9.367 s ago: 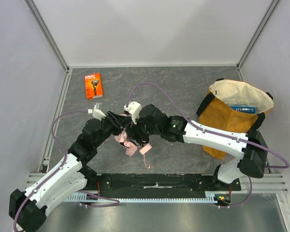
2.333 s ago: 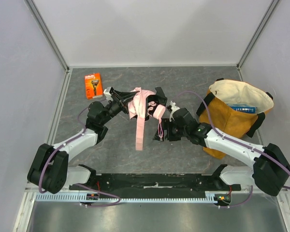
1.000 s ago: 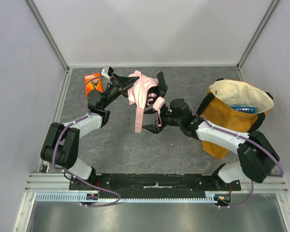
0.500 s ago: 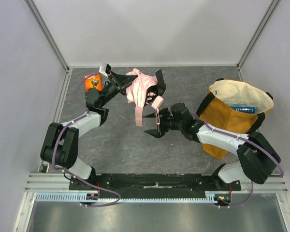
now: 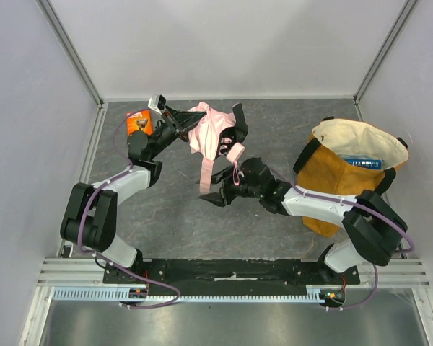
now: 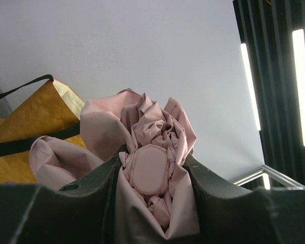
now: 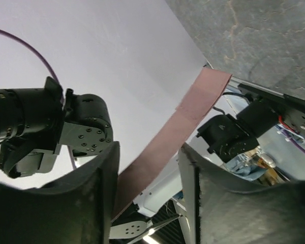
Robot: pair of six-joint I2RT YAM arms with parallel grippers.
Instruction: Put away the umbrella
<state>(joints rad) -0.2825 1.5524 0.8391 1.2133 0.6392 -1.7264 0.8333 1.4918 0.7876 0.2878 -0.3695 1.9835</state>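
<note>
Grey surface [image 5: 166, 216], white walls [image 5: 224, 43]; your tote [image 5: 330, 184] holds a box [image 5: 362, 163]; left pincer [image 5: 186, 128] grips umbrella [image 5: 211, 133], right pincer [image 5: 213, 186] gapes around strap [image 7: 178, 126]

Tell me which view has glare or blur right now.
Left wrist: ceiling light strips blow out at the right, umbrella sharp. Right wrist: near claw fingers dark and soft, strap clear. Top: even light, no glare.

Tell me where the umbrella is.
Top view, far side, just left of centre: the umbrella is clamped in the left gripper, its strap hanging by the right gripper.
</note>
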